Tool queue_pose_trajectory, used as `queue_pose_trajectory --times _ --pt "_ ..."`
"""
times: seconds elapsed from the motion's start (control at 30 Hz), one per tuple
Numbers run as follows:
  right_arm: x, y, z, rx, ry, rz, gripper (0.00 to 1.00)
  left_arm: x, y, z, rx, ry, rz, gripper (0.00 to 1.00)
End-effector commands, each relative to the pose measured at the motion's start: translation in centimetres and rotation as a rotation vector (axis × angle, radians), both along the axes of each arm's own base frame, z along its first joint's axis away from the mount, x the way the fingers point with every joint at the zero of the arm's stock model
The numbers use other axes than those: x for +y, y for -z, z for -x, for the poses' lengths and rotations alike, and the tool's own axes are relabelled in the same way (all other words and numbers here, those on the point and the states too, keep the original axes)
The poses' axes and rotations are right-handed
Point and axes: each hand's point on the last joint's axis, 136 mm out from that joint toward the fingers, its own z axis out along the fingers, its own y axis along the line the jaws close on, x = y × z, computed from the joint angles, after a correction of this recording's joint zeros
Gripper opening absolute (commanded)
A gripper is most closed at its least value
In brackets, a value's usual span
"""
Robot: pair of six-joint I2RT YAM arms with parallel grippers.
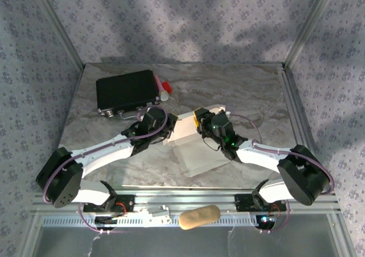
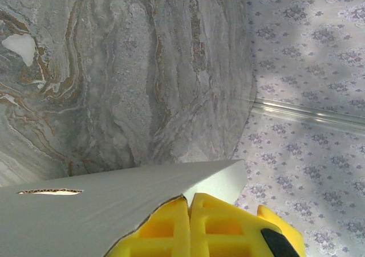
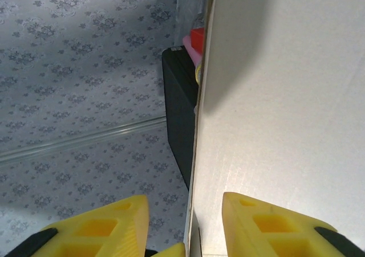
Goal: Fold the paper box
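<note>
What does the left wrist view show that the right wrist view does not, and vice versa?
Left wrist view: the marble table and a slit in the paper box, pinched by the shut left end effector. Right wrist view: the black case; the open right end effector straddling a box panel. Both: the paper box, yellow fingers, patterned wall.

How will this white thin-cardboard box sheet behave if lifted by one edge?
Probably light: the white thin-cardboard box sheet shows a thin edge. Likely to hinge at creases, since one panel seems raised while another lies flat on the marble tabletop.
</note>
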Motion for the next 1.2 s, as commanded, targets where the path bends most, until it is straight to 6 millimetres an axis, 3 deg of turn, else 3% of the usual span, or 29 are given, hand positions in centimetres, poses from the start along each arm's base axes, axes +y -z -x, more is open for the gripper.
queue_pose_trajectory --times 0.0,0.5,0.83,0.87,0.93,1.03,1.1,1.17 --pt "0.0 -0.8 -1.3 -0.024 0.020 -0.030 0.36 0.2 -1.3 -0.3 -0.031 -0.002 0.024 0.00" --pt "0.4 -0.7 -3.0 -0.014 0.008 -0.054 0.26 -0.3 -1.6 -0.3 -0.052 0.045 0.000 0.00" --pt "0.1 -0.4 -3.4 -0.006 0.030 -0.061 0.00 -0.6 -2.7 -0.6 -0.090 0.095 -0.021 0.00" --pt "-0.1 -0.6 -3.4 -0.006 0.040 -0.061 0.00 -0.6 -3.3 -0.7 -0.111 0.119 -0.033 0.02" --pt "-0.6 -1.0 -3.3 0.000 0.057 -0.057 0.00 0.6 -4.0 -0.8 -0.138 0.155 -0.104 0.25" --pt "-1.5 -1.3 -3.0 0.035 0.076 -0.043 0.00 4.7 -4.2 0.0 -0.167 0.121 -0.222 0.54" --pt "-1.9 -1.4 -3.0 0.052 0.091 -0.052 0.00 7.2 -4.0 0.6 -0.181 0.099 -0.256 0.61" --pt "-2.4 -1.4 -2.9 0.077 0.111 -0.076 0.00 8.9 -3.7 1.2 -0.207 0.098 -0.289 0.59"
